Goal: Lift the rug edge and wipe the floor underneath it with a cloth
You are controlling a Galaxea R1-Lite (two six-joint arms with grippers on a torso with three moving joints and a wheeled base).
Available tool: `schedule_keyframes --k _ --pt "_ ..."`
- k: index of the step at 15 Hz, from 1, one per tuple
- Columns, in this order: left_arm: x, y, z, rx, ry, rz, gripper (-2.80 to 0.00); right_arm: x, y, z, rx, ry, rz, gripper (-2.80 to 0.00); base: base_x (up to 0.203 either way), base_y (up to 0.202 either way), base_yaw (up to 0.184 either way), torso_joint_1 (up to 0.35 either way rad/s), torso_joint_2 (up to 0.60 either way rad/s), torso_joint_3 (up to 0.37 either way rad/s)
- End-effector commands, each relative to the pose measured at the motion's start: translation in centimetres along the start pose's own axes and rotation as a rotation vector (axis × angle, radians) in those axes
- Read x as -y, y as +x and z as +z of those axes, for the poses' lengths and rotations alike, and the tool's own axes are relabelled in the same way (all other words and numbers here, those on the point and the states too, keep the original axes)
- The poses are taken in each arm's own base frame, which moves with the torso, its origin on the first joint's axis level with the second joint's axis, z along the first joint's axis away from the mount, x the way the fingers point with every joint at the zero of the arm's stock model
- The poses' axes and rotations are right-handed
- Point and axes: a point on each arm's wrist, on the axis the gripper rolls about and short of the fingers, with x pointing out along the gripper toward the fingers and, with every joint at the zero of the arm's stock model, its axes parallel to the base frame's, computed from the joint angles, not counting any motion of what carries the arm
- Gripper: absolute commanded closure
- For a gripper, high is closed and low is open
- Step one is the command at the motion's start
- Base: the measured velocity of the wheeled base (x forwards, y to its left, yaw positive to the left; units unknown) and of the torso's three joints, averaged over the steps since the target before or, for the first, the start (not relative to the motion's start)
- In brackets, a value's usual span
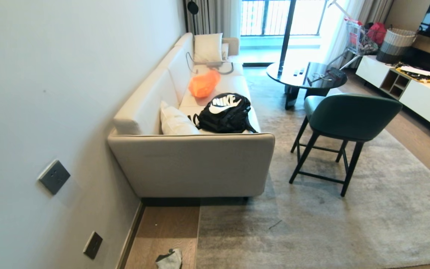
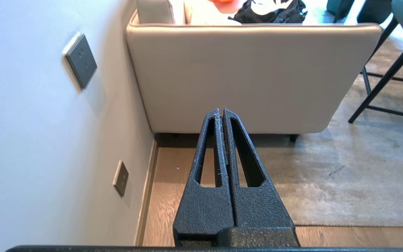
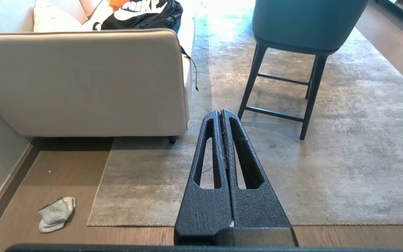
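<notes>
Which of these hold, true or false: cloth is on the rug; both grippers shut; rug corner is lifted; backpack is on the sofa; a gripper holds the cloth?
1. The cloth lies on the rug. False: it lies on the bare floor, beside the rug corner.
2. Left gripper and right gripper are both shut. True.
3. The rug corner is lifted. False: it lies flat.
4. A black backpack sits on the sofa. True.
5. A gripper holds the cloth. False: both are empty.

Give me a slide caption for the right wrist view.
Shut right end effector above the rug edge; cloth crumpled on the floor.
</notes>
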Motion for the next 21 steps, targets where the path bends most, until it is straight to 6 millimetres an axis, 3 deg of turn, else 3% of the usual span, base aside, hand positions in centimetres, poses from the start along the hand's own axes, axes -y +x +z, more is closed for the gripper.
schedule_keyframes --k 1,12,21 --pt "0.0 0.0 0.01 0.0 0.0 0.001 0.0 0.0 0.01 0.01 -0.001 -0.002 0.0 0.0 0.0 0.0 0.0 0.235 -0.59 -0.373" --pt "0.0 0.0 0.01 0.001 0.0 0.001 0.0 0.0 0.01 0.01 -0.001 -0.004 0.0 0.0 0.0 0.0 0.0 0.186 -0.45 -0.269" --pt "0.0 0.0 -0.01 0.0 0.0 0.001 0.0 0.0 0.01 -0.01 -0.002 0.0 0.0 0.0 0.0 0.0 0.0 0.091 -0.21 -0.114"
